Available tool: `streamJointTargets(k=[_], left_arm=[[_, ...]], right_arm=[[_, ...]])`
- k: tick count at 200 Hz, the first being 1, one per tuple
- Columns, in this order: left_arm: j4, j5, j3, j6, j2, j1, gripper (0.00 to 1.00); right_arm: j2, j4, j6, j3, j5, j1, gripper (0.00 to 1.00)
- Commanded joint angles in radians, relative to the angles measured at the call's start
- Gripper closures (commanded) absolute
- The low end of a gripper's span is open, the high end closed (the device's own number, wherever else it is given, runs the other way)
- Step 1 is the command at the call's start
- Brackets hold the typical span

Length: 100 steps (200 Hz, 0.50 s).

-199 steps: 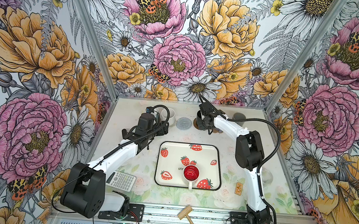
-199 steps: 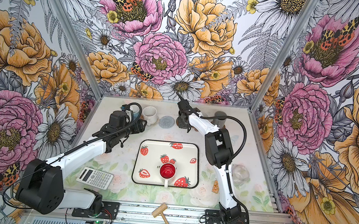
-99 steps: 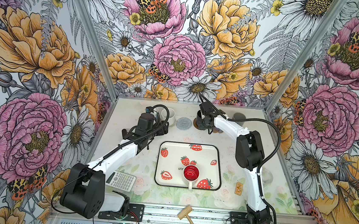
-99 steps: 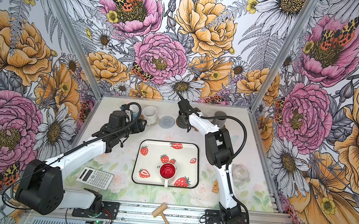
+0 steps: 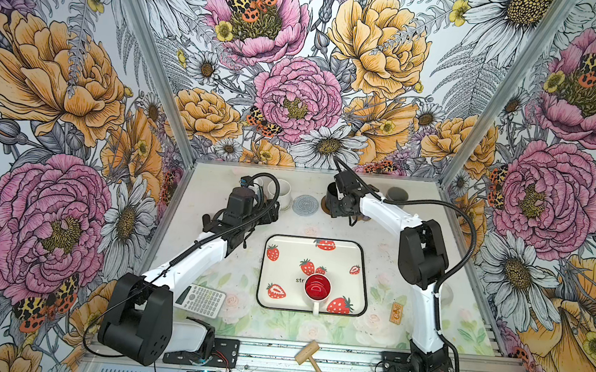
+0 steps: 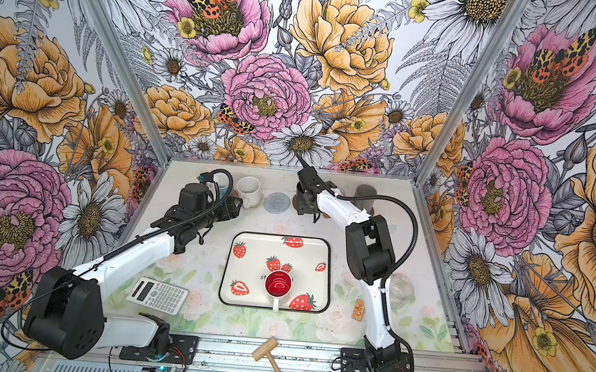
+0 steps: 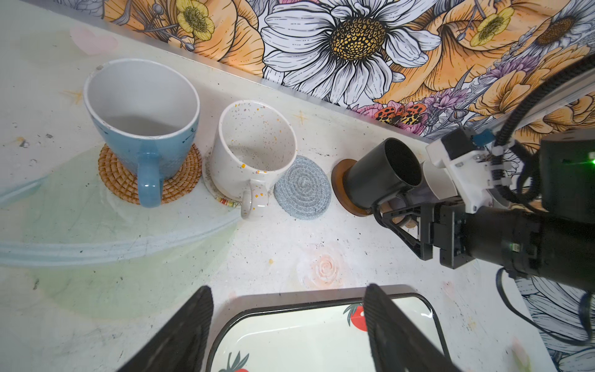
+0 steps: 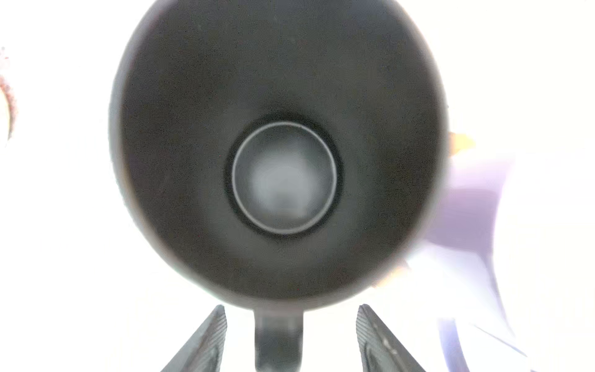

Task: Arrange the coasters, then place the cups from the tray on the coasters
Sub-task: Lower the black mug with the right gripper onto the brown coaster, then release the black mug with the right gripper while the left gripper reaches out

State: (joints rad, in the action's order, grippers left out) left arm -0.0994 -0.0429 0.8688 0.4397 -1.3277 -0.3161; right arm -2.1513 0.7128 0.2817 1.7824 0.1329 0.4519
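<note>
The black cup [image 8: 280, 161] stands on a brown disc coaster [image 7: 341, 190] at the back. My right gripper [image 8: 291, 309] is open, one finger on either side of its handle [image 8: 278, 338] without touching it. Left of it lie a bare grey-blue coaster [image 7: 302, 190], the white speckled cup [image 7: 254, 151] on a beige mat, and the light blue cup [image 7: 141, 128] on a tan woven coaster [image 7: 180, 186]. The tray [image 5: 262, 264] holds only the white cup with red inside [image 5: 317, 288]. My left gripper [image 7: 289, 322] hangs open and empty over the tray's far rim.
A grey cup [image 5: 397, 195] stands at the back right, and a lavender cup [image 8: 467, 209] is beside the black one. A calculator [image 5: 202, 300], a wooden mallet [image 5: 311, 357], a small orange tag [image 5: 396, 312] and a clear glass [image 6: 399, 291] lie near the front.
My right gripper's jaws have opened off the black cup's handle, and the cup stays on its brown coaster. The left arm has not moved.
</note>
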Motion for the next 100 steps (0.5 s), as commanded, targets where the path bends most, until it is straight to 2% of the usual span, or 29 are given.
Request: streamJointTargets(k=[1,44,76,100], left_arm=[[0.021,-0.007,-0.016,0.011,0.029,0.01,0.25],[-0.004,0.022,-0.02,0.007,0.055,0.011,0.25],[-0.01,0.026,-0.025,0.011,0.074,0.008,0.25],[-0.036,0.048,-0.021,0.009,0.097,0.002,0.25]], right_arm=[[0.108,-0.024,0.005,-0.04,-0.012,0.017,0.3],[0.266,-0.03,0.03,-0.163,0.016,0.047,0.28],[0.392,-0.09,0.087,-0.253,0.099,0.089,0.28],[0.479,-0.121,0.097,-0.261,0.197,0.15,0.28]])
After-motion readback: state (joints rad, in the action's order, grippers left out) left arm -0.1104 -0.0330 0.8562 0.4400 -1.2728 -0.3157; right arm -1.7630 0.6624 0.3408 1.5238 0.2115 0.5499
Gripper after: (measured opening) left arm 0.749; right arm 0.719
